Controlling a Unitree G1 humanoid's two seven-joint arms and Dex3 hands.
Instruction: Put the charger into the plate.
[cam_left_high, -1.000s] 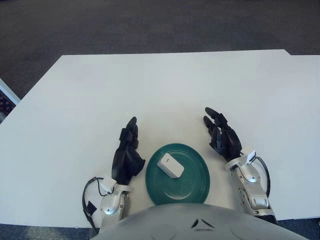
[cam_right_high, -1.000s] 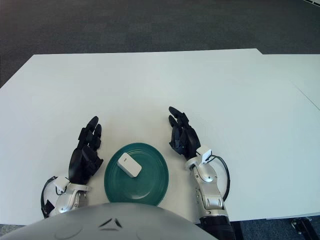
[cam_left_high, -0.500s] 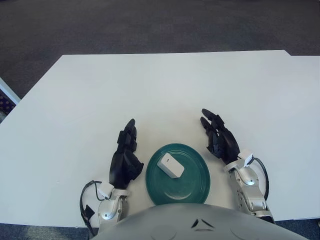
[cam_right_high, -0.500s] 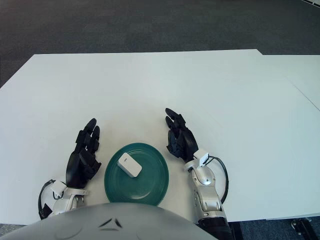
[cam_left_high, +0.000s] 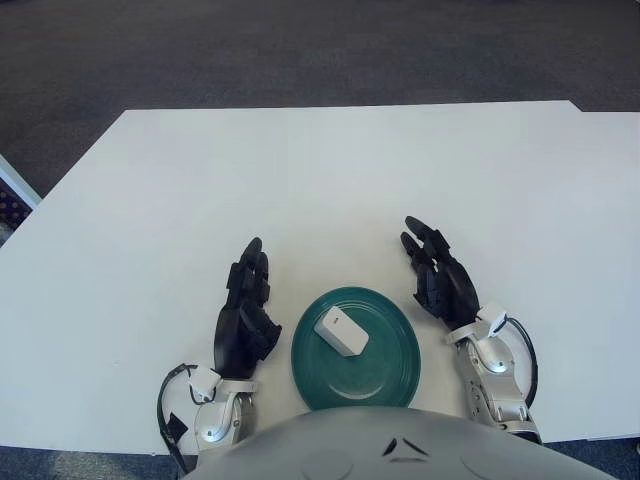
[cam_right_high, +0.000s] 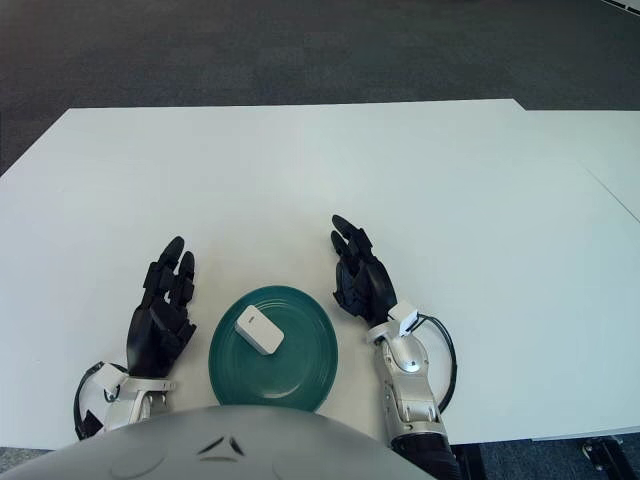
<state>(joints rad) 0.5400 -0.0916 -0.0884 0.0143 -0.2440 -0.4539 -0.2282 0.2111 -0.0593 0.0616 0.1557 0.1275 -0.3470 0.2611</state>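
A small white charger (cam_left_high: 340, 331) lies inside the round green plate (cam_left_high: 390, 368), left of the plate's middle, near the table's front edge. My left hand (cam_left_high: 243, 310) shows just left of the plate, fingers stretched forward and holding nothing. On the plate's right side my right hand (cam_left_high: 438, 276) also has its fingers extended, empty. Neither hand touches the charger.
The plate stands on a wide white table (cam_left_high: 330, 180). A second white table (cam_right_high: 610, 150) adjoins it at the right. Dark carpet lies beyond the far edge. My own grey torso (cam_left_high: 370, 450) fills the bottom of the view.
My left hand has drifted left and back, away from the plate. My right hand has pulled back slightly. The charger has stayed in the plate.
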